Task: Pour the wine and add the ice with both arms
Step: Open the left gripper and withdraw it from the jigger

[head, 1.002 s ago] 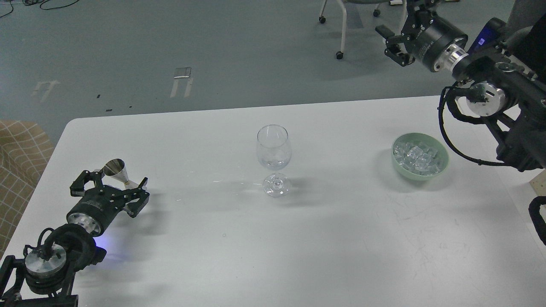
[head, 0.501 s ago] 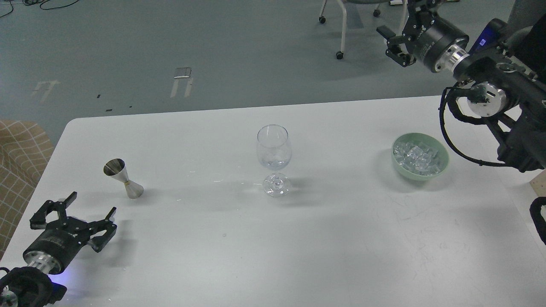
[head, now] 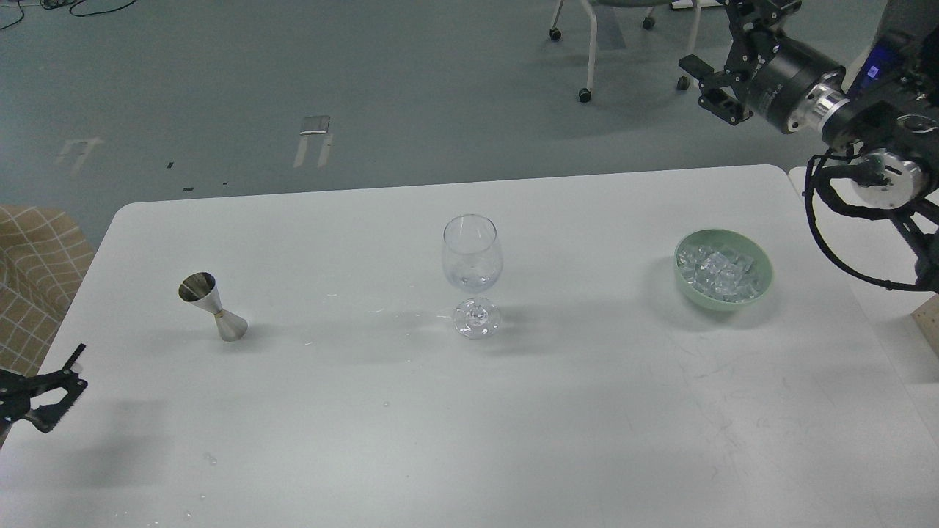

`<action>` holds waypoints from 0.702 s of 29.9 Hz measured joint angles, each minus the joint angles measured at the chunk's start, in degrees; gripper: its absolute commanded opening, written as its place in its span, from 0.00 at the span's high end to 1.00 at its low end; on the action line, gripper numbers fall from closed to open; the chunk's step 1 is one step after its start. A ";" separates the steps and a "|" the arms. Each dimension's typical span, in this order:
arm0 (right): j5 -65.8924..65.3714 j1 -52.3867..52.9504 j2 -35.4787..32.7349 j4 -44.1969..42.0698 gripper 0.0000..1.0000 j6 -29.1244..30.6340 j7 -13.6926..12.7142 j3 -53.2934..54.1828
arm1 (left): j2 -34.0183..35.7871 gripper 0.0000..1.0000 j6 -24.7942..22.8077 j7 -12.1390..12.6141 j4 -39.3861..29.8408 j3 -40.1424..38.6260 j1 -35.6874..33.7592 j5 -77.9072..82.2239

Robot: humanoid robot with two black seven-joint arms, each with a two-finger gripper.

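Observation:
A clear wine glass [head: 472,253] stands upright mid-table with a little water-clear liquid low in its bowl. A steel jigger [head: 213,306] stands alone at the left, leaning slightly. A green bowl [head: 764,282] at the right holds several glassy ice cubes [head: 717,268]. My left gripper [head: 62,385] shows only its fingertips at the left edge, open and empty, well below and left of the jigger. My right gripper [head: 713,82] hangs high beyond the table's far right edge, above the floor, open and empty, partly cut by the top edge.
A white table [head: 469,440] carries a few droplets near the glass and the front left. A checked beige seat [head: 33,279] sits off the left edge. Chair legs on castors [head: 587,51] stand on the floor behind.
My left gripper has let go of the jigger and drawn back left to the view's edge. The jigger stays standing. My right arm has shifted to the right.

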 measured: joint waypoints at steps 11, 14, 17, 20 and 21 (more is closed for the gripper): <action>-29.64 -5.51 -8.92 10.90 0.00 -6.83 0.16 -1.48 | 0.29 0.03 0.02 -0.06 -2.26 5.29 -20.66 26.61; -36.84 -7.61 -10.96 14.17 0.00 -9.74 0.43 -1.48 | -0.61 0.02 0.03 -0.13 -2.75 8.88 -24.80 29.15; -44.56 -10.33 -13.18 17.16 0.00 -13.38 1.64 -1.48 | -0.79 0.02 1.01 -0.27 -2.66 13.59 -29.43 32.45; -51.05 -12.99 -14.73 18.83 0.00 -17.29 2.65 -1.48 | -0.83 0.03 2.38 -1.16 -2.06 18.21 -33.32 36.94; -53.07 -13.99 -15.09 19.30 0.00 -18.66 2.89 -1.48 | -0.83 0.03 2.71 -2.42 -1.88 19.70 -34.44 38.96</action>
